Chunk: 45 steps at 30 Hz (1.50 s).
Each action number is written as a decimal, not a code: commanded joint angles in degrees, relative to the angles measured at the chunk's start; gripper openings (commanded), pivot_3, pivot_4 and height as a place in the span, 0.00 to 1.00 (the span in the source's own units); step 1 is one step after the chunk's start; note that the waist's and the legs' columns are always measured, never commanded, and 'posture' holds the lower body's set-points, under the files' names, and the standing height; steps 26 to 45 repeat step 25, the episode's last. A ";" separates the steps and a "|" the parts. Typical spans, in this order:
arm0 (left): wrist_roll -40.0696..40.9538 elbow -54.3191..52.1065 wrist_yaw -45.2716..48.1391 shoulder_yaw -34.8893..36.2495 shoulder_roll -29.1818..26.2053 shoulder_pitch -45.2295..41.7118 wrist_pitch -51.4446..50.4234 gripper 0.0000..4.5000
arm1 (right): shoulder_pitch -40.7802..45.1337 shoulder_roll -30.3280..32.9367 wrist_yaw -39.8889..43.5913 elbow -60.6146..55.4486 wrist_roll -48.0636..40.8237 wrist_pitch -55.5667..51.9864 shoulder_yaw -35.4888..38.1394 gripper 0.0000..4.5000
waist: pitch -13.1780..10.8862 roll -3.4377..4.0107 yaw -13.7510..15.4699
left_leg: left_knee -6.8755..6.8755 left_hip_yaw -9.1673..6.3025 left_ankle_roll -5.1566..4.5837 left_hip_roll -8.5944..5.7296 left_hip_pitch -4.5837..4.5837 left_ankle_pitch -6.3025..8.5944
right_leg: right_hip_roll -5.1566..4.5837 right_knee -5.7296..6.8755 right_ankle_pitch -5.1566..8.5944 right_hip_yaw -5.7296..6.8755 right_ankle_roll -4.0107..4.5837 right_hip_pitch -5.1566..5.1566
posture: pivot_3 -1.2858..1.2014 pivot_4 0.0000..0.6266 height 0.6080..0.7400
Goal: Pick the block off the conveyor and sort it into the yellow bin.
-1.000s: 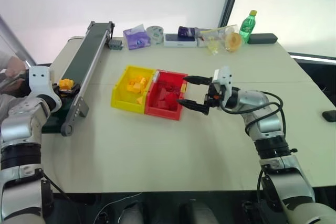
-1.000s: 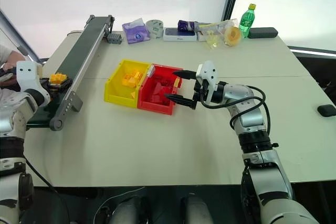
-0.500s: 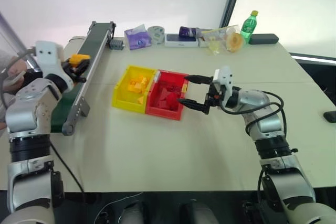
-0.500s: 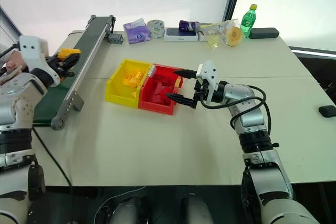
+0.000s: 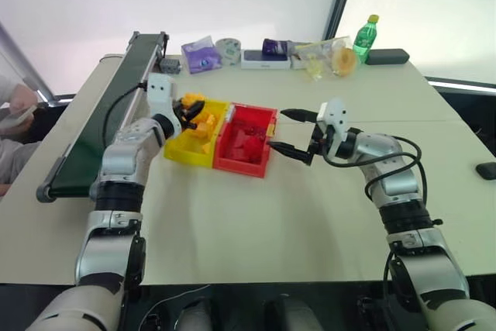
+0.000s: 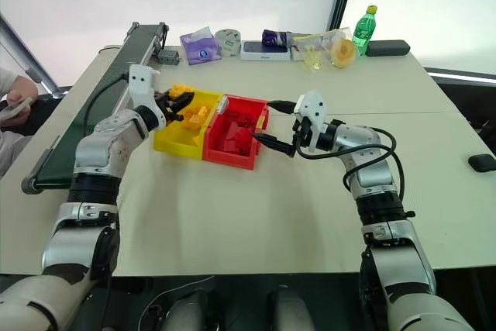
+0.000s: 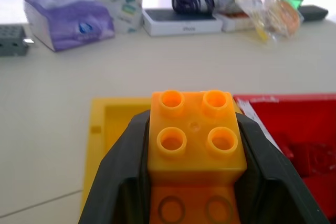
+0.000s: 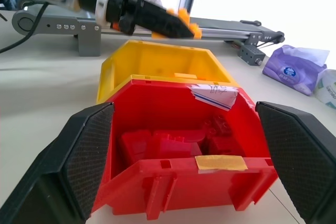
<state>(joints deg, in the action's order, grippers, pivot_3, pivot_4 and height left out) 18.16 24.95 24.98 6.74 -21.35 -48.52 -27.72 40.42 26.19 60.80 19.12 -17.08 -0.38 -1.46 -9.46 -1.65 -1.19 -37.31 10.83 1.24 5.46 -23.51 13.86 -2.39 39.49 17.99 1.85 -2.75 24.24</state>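
Now two bins sit joined on the table, the yellow bin holding what looks like several yellow bricks, hard to count from here, and the red bin holding red ones. The left gripper, which a second ago was down at the conveyor around the block, has since swung across and is now clamped on it above the yellow bin's far edge; the block is yellow-orange with four round studs on top. The right gripper remains beside the red bin with its fingers spread wide apart, holding nothing.
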 commanded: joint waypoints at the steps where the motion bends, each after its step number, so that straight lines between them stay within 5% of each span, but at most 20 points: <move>1: -0.07 0.24 0.24 1.61 -0.12 -1.47 2.94 0.70 | -0.16 0.70 -0.65 -3.25 -0.77 0.31 1.56 1.00 | 0.00 0.00 0.02 | 0.00 0.00 0.00 0.00 0.00 0.00 | 0.00 0.00 0.00 0.00 0.00 0.01 | 0.52 0.24 1.00; 4: 0.72 -2.55 1.48 2.43 -0.87 -1.23 3.90 1.00 | -0.50 0.70 -0.73 -3.49 -0.87 0.16 1.52 1.00 | 0.00 0.00 0.08 | -0.01 0.00 0.00 0.01 -0.01 0.00 | -0.02 0.00 0.00 0.00 0.00 0.01 | 0.52 0.24 1.00; 11: 0.32 -18.33 4.49 4.09 -9.18 7.15 1.01 1.00 | -0.49 0.19 -0.40 -3.01 -0.89 0.29 1.11 1.00 | 0.00 0.00 -0.13 | 0.02 0.00 0.01 0.04 0.01 -0.01 | -0.04 0.01 0.00 -0.04 0.00 0.01 | 0.52 0.24 1.00; 18: 7.36 -32.38 7.69 18.29 -17.68 25.31 -2.82 1.00 | 0.98 0.54 1.68 0.21 -0.71 0.93 0.97 1.00 | -0.01 0.01 -1.22 | 0.10 -0.02 0.03 0.18 0.01 -0.02 | -0.10 -0.03 0.01 -0.05 0.01 0.02 | 0.52 0.24 1.00; 25: 6.82 -35.89 12.23 26.54 -20.87 40.11 4.75 1.00 | 2.82 0.61 3.90 3.30 -0.50 1.99 0.86 1.00 | -0.01 0.01 -1.02 | 0.08 -0.05 0.02 0.16 0.02 -0.01 | -0.16 -0.03 0.01 -0.02 0.01 -0.02 | 0.52 0.24 1.00; 45: 6.82 -35.89 12.23 26.54 -20.87 40.11 4.75 1.00 | 2.82 0.61 3.90 3.30 -0.50 1.99 0.86 1.00 | -0.01 0.01 -1.02 | 0.08 -0.05 0.02 0.16 0.02 -0.01 | -0.16 -0.03 0.01 -0.02 0.01 -0.02 | 0.52 0.24 1.00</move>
